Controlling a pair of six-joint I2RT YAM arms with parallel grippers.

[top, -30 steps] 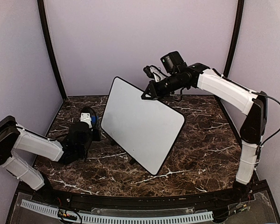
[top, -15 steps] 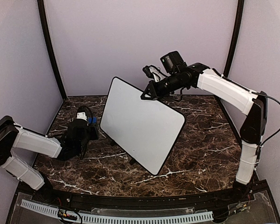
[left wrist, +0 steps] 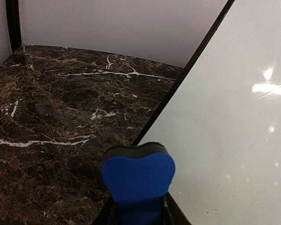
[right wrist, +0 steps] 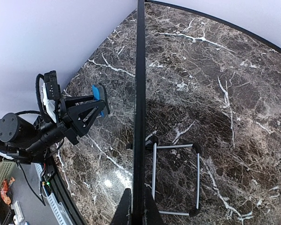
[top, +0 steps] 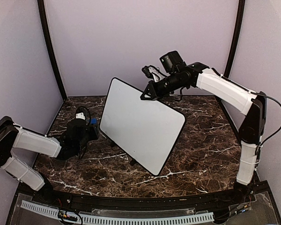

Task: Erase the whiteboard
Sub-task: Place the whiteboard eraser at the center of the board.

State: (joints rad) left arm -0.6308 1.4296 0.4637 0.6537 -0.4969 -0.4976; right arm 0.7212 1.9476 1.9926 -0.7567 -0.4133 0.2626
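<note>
A dark marble table [top: 201,154] fills the floor of the cell, and the whiteboard [top: 140,124] stands near its middle. The board leans back on a thin wire stand [right wrist: 175,178], and its face is blank white inside a thin black edge. The right gripper [top: 144,97] reaches in from the far right and grips the board's top edge, one finger on either side of it. The left gripper [top: 90,125] lies low over the table just beside the board's left edge and is partly open around an eraser [left wrist: 138,176], a blue pad with a black backing. In the left wrist view the eraser sits right at the board's black rim, but the pictures do not show whether it touches.
</note>
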